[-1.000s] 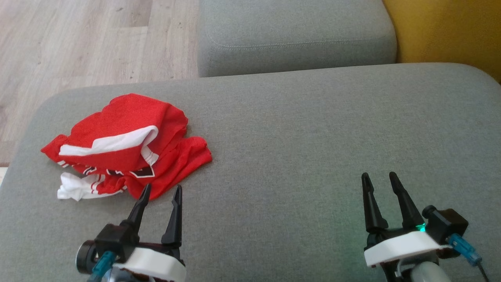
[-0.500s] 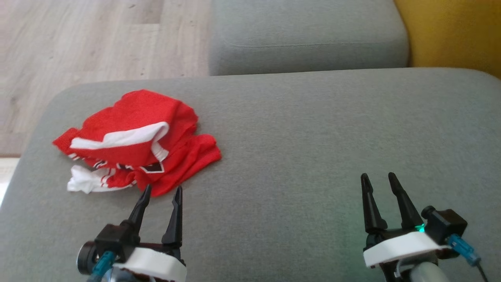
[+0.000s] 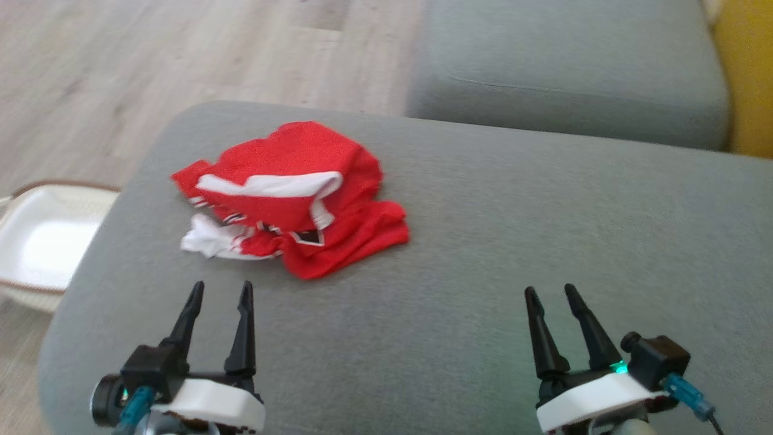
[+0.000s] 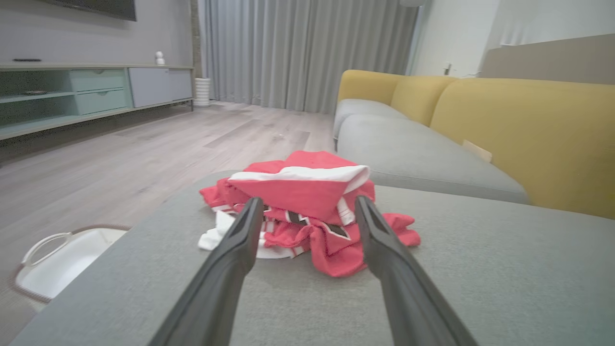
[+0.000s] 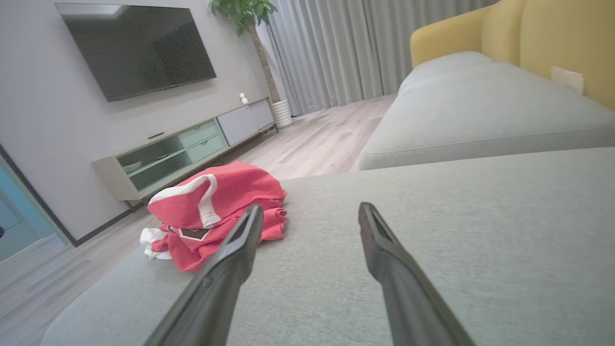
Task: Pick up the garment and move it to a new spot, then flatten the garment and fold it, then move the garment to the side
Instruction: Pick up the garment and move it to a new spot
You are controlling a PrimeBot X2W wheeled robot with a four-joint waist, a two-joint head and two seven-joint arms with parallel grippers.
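Grey sofa seat cushion [image 3: 483, 272] takes up the foreground of a living room with pale wood flooring [image 3: 121, 60], a yellow sofa back [image 4: 528, 134] and grey curtains [image 4: 298, 48]. A crumpled red jersey [image 3: 290, 199] with white trim lies in a heap near the cushion's far left corner, with nothing touching it. A white basket [image 3: 36, 241] sits on the floor beside that corner. The left gripper [image 3: 222, 287] hovers just short of the red jersey and points at it, its fingers [image 3: 242, 338] spread apart and empty. The right gripper [image 3: 549, 290] hangs well apart to the right over bare cushion, its fingers also spread and empty. The first step, picking the garment up, appears not yet begun. The next move probably calls for the left arm to reach forward and down, then pinch a raised fold of fabric.
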